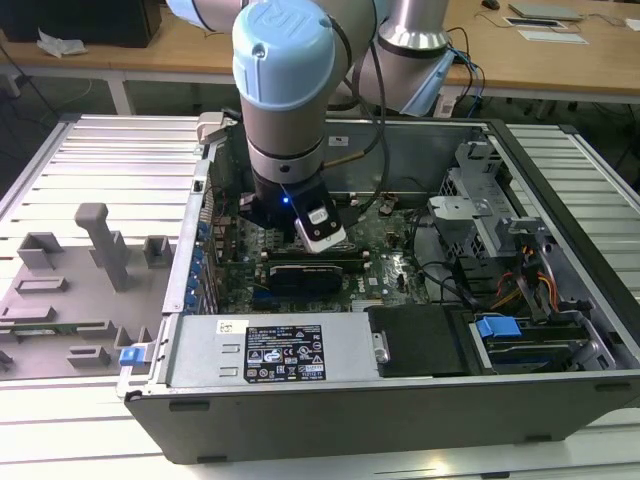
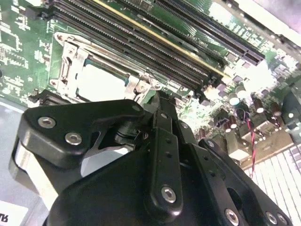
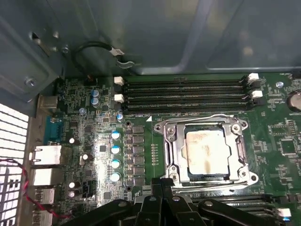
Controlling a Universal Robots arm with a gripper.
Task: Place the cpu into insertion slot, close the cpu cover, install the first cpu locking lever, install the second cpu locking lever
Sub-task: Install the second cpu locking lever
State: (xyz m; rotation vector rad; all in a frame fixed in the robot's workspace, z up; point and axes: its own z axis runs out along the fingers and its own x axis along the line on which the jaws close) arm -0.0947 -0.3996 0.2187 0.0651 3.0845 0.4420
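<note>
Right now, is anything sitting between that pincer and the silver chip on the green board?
Nothing visible does. In the first wrist view the cpu already lies in the insertion slot, with the cpu cover framing it. The pincer hangs just beside the cover's edge, with bare board between.

1 cpu (image 3: 207,153), 1 cpu cover (image 3: 175,150), 4 memory slots (image 3: 188,94), several blue capacitors (image 3: 115,155)

Even overhead room light fills the exterior view, brightest on the ribbed table (image 1: 80,150). In both wrist views glare whitens the cpu (image 3: 207,151) lid; the near gripper (image 2: 162,110) looks soft, underexposed.
</note>
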